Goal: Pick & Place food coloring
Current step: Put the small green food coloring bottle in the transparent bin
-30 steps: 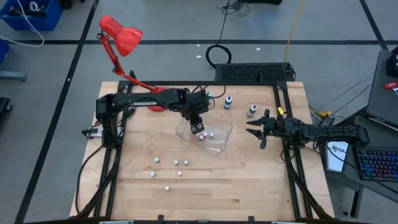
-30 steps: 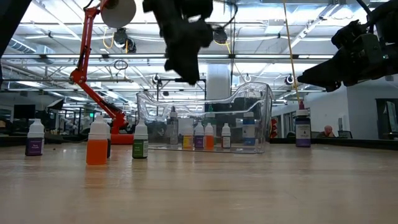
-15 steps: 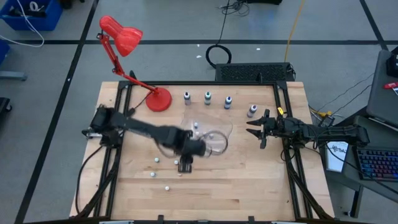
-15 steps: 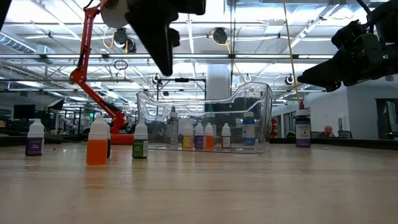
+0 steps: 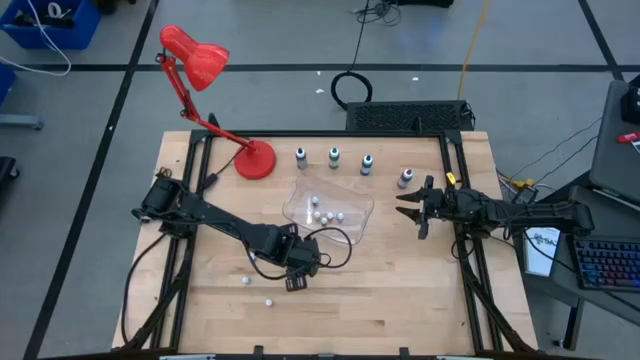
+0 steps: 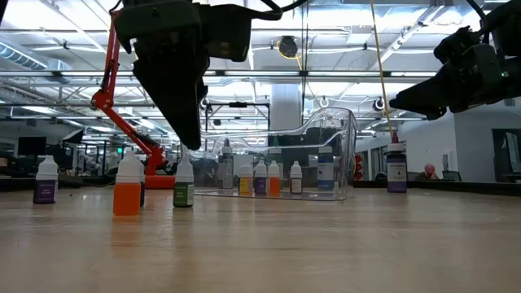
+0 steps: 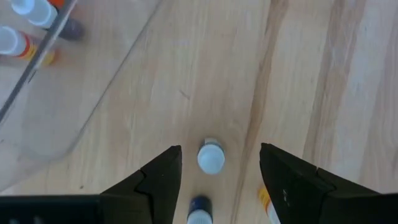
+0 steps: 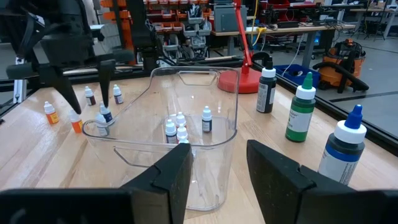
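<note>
Several tiny food coloring bottles with pale caps stand on the wood table. One white-capped bottle (image 7: 211, 158) stands upright right below my left gripper (image 7: 221, 149), which is open and points down, a finger on either side of the bottle and above it, touching nothing. A blue bottle (image 7: 199, 216) and an orange one (image 7: 263, 198) stand close by. In the high view my left gripper (image 5: 296, 281) is near the table's middle, and two more bottles (image 5: 245, 280) (image 5: 268, 300) stand to its left. My right gripper (image 5: 413, 212) waits open at the right.
A clear plastic container (image 5: 330, 210) just beyond my left gripper holds several small bottles (image 8: 177, 130). Larger bottles (image 5: 333, 155) stand in a row along the far edge, beside a red desk lamp (image 5: 255, 160). In the low view an orange bottle (image 6: 126, 191) and a green one (image 6: 184, 187) stand in front.
My left gripper has swung from above the clear container toward the table's near edge and a little left, and has come down over the loose bottles on the wood. My right arm has kept still.
</note>
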Robot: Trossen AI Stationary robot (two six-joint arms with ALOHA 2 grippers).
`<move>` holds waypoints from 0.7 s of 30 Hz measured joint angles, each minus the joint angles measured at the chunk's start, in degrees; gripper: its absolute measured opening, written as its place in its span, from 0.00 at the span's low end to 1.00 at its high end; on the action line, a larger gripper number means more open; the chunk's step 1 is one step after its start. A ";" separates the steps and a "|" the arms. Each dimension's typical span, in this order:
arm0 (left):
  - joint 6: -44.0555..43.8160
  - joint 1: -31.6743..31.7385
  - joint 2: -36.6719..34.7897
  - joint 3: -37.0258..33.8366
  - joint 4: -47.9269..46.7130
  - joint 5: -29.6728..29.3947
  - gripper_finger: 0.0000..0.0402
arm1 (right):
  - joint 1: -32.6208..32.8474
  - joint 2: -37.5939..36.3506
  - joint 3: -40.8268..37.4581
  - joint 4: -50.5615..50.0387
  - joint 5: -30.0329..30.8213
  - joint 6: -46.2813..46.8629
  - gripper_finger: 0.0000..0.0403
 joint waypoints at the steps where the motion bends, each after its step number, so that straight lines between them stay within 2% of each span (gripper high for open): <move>1: -0.03 0.02 -0.03 -0.61 1.03 0.12 0.54 | 0.00 0.00 0.00 0.00 0.00 0.00 0.36; 10: -1.29 0.17 -0.03 -4.21 2.26 0.97 0.54 | 0.00 0.00 0.00 0.00 0.00 0.00 0.36; 21: -1.46 0.51 -0.03 -4.87 3.18 0.95 0.54 | 0.01 0.00 0.00 0.00 0.00 0.00 0.36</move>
